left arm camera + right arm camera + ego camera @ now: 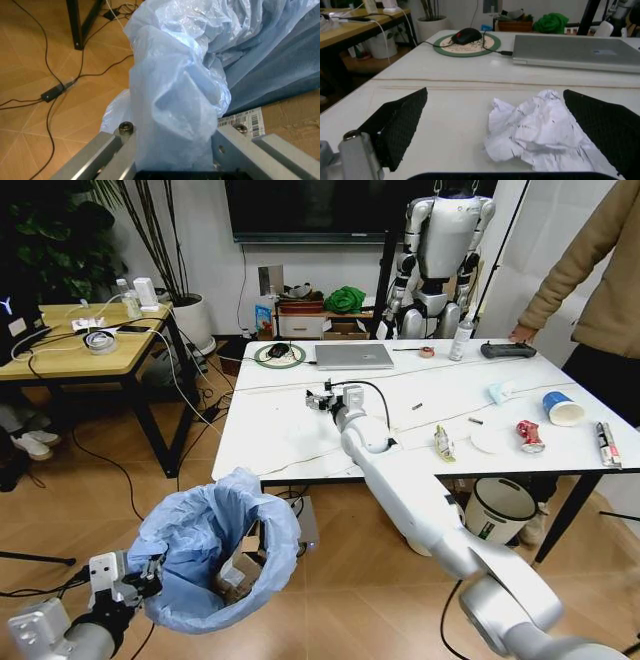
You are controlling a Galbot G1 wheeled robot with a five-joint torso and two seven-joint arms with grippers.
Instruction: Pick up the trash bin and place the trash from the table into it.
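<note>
1. The left gripper point(140, 572) is clamped on the crinkly light-blue bag of the small dark trash bin point(215, 552), held beside the glossy white table point(270, 435); brown cardboard point(238, 568) is inside.
2. The right gripper point(495, 123), pads apart, straddles a crumpled white paper point(540, 129) (not yet gripped). A crushed red can point(530, 436) and blue-and-white paper cup point(563, 408) remain.

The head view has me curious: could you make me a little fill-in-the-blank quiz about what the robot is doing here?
1. The left gripper is clamped on the light-blue ____ lining the trash bin.
2. The open right gripper straddles a crumpled white ____ on the table.
3. Inside the bin lies a brown piece of ____.
4. The crushed can on the table is ____.

Missing words: bag; paper; cardboard; red
</note>
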